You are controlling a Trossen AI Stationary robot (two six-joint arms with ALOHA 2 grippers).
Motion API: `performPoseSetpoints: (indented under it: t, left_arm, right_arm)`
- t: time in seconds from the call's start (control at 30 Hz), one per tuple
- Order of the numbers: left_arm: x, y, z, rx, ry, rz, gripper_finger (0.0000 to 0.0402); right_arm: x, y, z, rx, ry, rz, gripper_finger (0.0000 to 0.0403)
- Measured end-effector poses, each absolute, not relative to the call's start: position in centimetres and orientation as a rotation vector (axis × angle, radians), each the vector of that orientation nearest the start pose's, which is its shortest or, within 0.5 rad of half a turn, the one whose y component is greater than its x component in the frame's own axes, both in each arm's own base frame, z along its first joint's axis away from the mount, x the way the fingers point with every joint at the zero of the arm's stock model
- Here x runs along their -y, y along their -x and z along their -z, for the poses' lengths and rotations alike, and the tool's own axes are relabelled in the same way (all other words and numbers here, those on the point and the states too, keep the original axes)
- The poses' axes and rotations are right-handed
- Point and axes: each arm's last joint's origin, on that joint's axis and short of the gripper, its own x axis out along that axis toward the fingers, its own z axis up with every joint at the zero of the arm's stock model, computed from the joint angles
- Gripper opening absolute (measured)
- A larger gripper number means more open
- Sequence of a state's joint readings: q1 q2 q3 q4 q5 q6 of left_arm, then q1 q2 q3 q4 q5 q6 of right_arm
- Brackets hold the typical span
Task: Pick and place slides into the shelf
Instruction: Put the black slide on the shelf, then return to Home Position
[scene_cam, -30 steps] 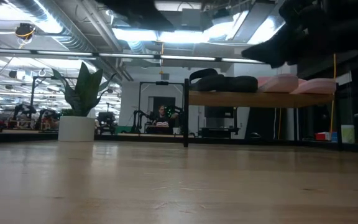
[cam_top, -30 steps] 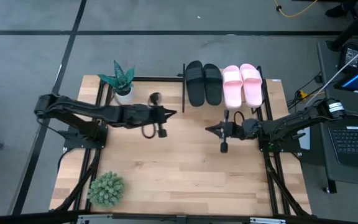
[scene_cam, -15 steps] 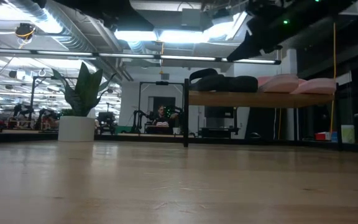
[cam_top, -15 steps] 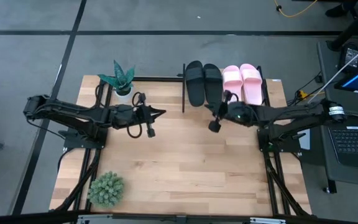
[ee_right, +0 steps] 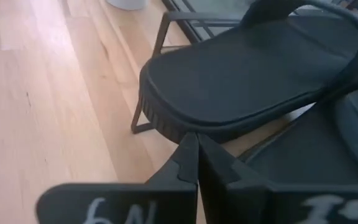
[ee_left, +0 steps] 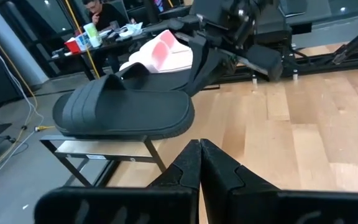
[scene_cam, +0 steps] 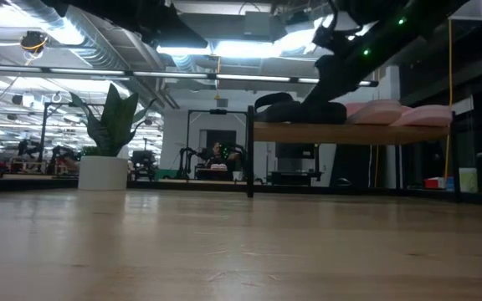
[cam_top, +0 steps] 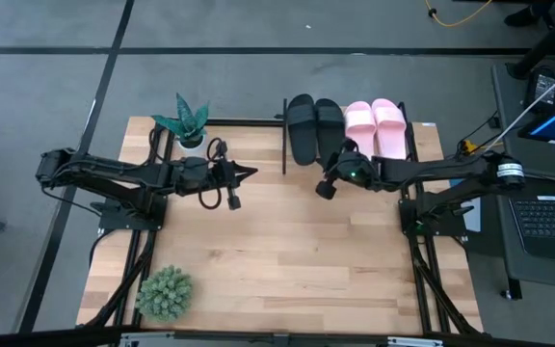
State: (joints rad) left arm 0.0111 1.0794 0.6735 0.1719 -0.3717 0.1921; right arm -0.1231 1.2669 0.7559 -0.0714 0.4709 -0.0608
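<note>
On the shelf (cam_top: pixel 411 145) at the table's (cam_top: pixel 277 270) far edge, all four slides sit side by side: the black pair (cam_top: pixel 314 127) beside the pink pair (cam_top: pixel 376 127). Right pincer (cam_top: pixel 323 188) is closed and empty, just in front of the black slides. Left pincer (cam_top: pixel 249 173) is closed, empty, hovering near the potted plant (cam_top: pixel 187 123).

The right gripper (cam_top: pixel 332 173) has swung up to the black slides (cam_top: pixel 314 128); the left gripper (cam_top: pixel 250 173) drew back.
</note>
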Motion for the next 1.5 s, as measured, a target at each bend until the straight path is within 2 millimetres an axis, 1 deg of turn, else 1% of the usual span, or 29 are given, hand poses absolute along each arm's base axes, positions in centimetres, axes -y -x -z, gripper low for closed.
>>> performPoseSetpoints:
  t: [0.07, 0.17, 0.23, 0.33, 0.57, 0.73, 0.93, 1.07, 1.13, 1.27, 1.4, 1.5]
  left_arm:
    - [-1.4, -23.6, -27.3, -0.268, -0.232, -0.36, 0.0]
    - [-1.4, -23.6, -27.3, -0.268, -0.232, -0.36, 0.0]
    - [-1.4, -23.6, -27.2, -0.271, -0.232, -0.359, 0.0]
    - [-1.4, -23.6, -27.2, -0.275, -0.233, -0.359, 0.0]
    - [-1.4, -23.6, -27.2, -0.279, -0.246, -0.363, 0.0]
    - [-1.4, -23.6, -27.2, -0.28, -0.252, -0.364, 0.0]
    - [-1.4, -23.6, -27.2, -0.279, -0.251, -0.354, 0.0]
    - [-1.3, -23.6, -27.2, -0.276, -0.24, -0.325, 0.0]
    - [-1.6, -23.6, -27.0, -0.287, -0.226, -0.316, 0.0]
    - [-2.7, -23.4, -26.3, -0.308, -0.175, -0.28, 0.0]
    - [-3.7, -23.0, -25.0, -0.272, -0.129, -0.212, 0.0]
    - [-4.2, -22.3, -24.3, -0.241, -0.12, -0.227, 0.0]
  right_arm:
    - [4.6, -26.3, -23.2, -0.606, 0.162, 0.559, 0.0001]
    - [4.7, -27.1, -22.6, -0.593, 0.167, 0.507, 0.0001]
    - [4.7, -27.6, -22.6, -0.566, 0.177, 0.486, 0.0]
    - [4.7, -27.7, -22.8, -0.544, 0.18, 0.483, 0.0]
    - [4.4, -27.1, -23.9, -0.509, 0.198, 0.477, 0.0]
    - [3.9, -26.4, -25.3, -0.451, 0.196, 0.46, 0.0]
    - [3.2, -25.7, -26.7, -0.38, 0.159, 0.29, 0.0]
    - [2.9, -25.3, -27.1, -0.362, 0.164, 0.199, 0.0]
    - [3.0, -25.2, -27.2, -0.353, 0.151, 0.144, 0.0]
    - [3.1, -25.0, -26.7, -0.314, 0.125, 0.039, 0.0]
    - [3.1, -24.7, -25.0, -0.289, 0.102, 0.042, 0.0]
    - [3.1, -24.2, -24.1, -0.258, 0.083, 0.039, 0.0]
